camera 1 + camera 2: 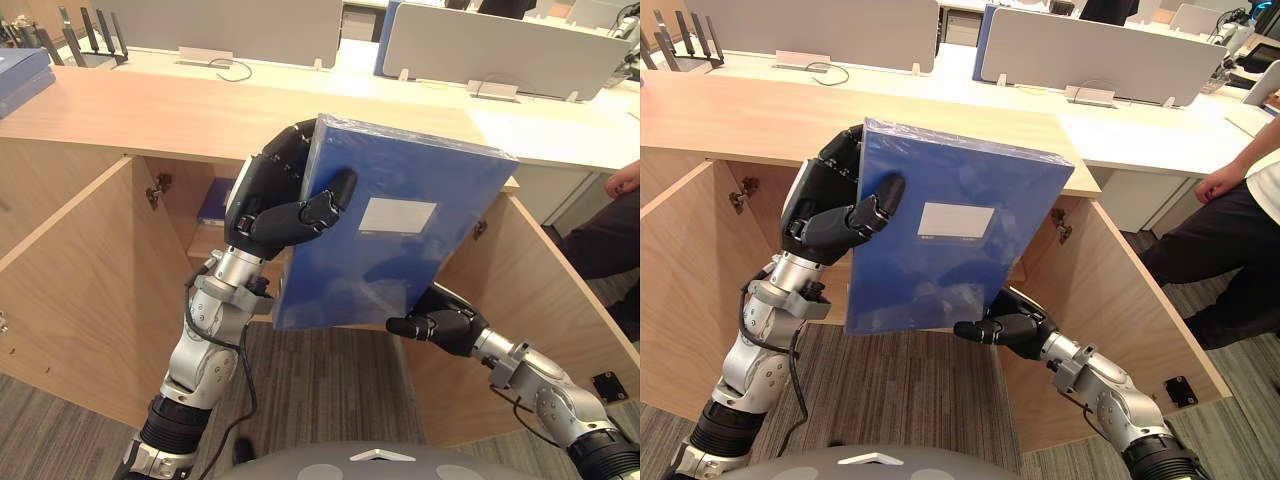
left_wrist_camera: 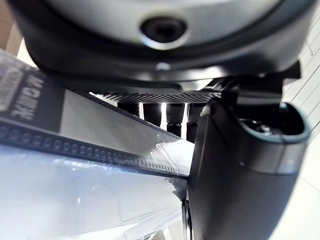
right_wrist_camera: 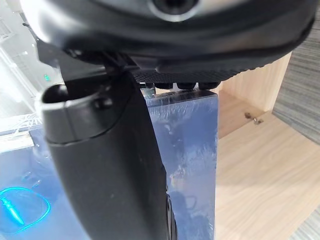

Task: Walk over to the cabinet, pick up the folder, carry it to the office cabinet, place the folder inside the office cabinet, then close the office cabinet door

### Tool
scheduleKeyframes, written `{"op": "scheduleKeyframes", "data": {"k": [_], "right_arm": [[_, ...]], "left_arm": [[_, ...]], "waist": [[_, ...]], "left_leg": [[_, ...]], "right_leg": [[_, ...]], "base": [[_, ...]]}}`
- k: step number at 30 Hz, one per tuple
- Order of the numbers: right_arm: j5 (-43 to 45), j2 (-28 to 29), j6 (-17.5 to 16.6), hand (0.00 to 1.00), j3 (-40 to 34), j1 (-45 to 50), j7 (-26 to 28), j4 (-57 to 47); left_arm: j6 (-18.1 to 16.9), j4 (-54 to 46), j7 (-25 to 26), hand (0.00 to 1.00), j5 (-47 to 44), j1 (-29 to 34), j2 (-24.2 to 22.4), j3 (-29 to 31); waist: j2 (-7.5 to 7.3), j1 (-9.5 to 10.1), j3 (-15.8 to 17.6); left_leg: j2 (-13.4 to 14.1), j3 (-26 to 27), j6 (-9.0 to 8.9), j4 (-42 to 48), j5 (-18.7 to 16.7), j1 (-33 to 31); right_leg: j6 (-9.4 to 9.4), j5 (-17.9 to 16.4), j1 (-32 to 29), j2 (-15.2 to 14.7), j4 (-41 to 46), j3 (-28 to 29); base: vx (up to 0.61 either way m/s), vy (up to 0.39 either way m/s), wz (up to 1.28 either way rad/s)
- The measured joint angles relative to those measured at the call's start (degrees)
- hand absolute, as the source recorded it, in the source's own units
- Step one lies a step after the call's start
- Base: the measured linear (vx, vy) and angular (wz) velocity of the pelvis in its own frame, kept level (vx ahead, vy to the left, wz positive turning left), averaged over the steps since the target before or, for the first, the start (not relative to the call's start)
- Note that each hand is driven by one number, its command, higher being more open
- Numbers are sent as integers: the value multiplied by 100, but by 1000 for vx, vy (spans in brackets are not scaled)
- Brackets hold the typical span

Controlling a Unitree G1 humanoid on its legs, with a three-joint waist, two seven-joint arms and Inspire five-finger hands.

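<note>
While the left hand grips it, the folder (image 1: 385,270) hangs in the air in front of the open office cabinet (image 1: 150,120). It is upright and tilted slightly, with its upper edge about level with the cabinet's top surface.

Folder: blue, wrapped in clear film, with a white label (image 1: 397,215) on the face toward the head camera.

Left hand (image 1: 262,205): clamped on the folder's left edge. The thumb lies across the front face and the fingers curl round behind. The left wrist view shows the thumb pressing on the film-covered face.

Right hand (image 1: 447,322): open around the folder's lower right corner from below. The right wrist view shows the thumb lying on the blue face and the fingers spread at the edge.

Cabinet: light wood, both doors open. The left door (image 1: 70,290) is swung out to the left and the right door (image 1: 545,320) to the right. Inside, behind the left hand, a blue item (image 1: 216,200) lies on a shelf (image 1: 205,243); what it is cannot be told.

Surroundings: more blue folders (image 1: 20,72) are stacked at the far left of the surface. A person (image 1: 1230,240) in dark trousers is at the right, just beyond the right door. Grey carpet (image 1: 320,380) covers the floor below the folder.
</note>
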Motion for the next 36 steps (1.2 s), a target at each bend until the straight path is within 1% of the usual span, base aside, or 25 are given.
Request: {"op": "scheduleKeyframes", "data": {"k": [3,6,9,12,14,22,23,30,34,35,36], "right_arm": [[-8,-108,2,100,0,-53,2,-22],[-33,-366,7,100,0,-195,2,-116],[-23,-571,3,100,-3,-510,53,-250],[-21,-772,3,100,-1,-522,144,-268],[-21,-867,4,100,-1,-523,143,-359],[-11,-920,5,100,-2,-704,129,-370],[-2,-920,5,0,-2,-718,124,-370],[-1,-824,5,0,-2,-717,6,-370],[-1,-799,7,0,-2,-713,126,-371],[-1,-783,7,0,-3,-712,123,-371],[-1,-763,7,0,-11,-712,117,-371]], "left_arm": [[-1,6,-23,0,-9,0,0,-36],[0,45,-98,0,-89,27,1,-165],[17,104,-202,0,-269,286,-1,-400],[33,189,-216,0,-374,374,11,-431],[120,308,-217,0,-491,403,19,-442],[145,437,-216,0,-876,413,88,-465],[137,437,-215,0,-886,413,92,-465],[134,446,-182,0,-889,413,95,-475],[85,527,-109,0,-898,402,108,-440],[83,527,-89,100,-907,402,113,-438],[83,527,-80,100,-911,402,113,-438]], "waist": [[-5,-2,-2],[-5,-4,-2],[-5,-10,0],[-5,22,0],[-7,38,1],[-12,28,4],[-12,34,4],[3,17,16],[31,8,43],[33,7,48],[32,7,52]], "left_leg": [[1,9,0,0,0,-11],[4,27,-13,0,-11,-7],[13,78,-32,-1,-24,14],[16,78,-31,-1,-22,13],[20,76,-22,-1,-10,3],[19,76,-9,0,0,-35],[18,68,-12,0,-3,-35],[14,45,-14,0,-4,-39],[14,39,-17,0,-2,-38],[14,31,-18,0,-1,-38],[14,24,-18,0,-1,-38]], "right_leg": [[-8,40,1,2,3,10],[-8,42,-8,4,8,32],[12,10,-25,10,3,92],[12,8,-24,11,0,95],[13,10,-28,12,-7,94],[-16,31,-62,15,-8,92],[-16,31,-57,15,-7,81],[-15,27,-51,13,4,60],[6,-4,-47,11,4,51],[6,-5,-42,12,3,42],[7,-6,-35,11,2,33]], "base": [[0,0,0],[-12,3,-2],[-23,1,-9],[-6,0,-2],[0,0,0],[0,0,0],[0,0,0],[3,0,1],[0,0,0],[-3,-3,4],[1,-4,6]]}}
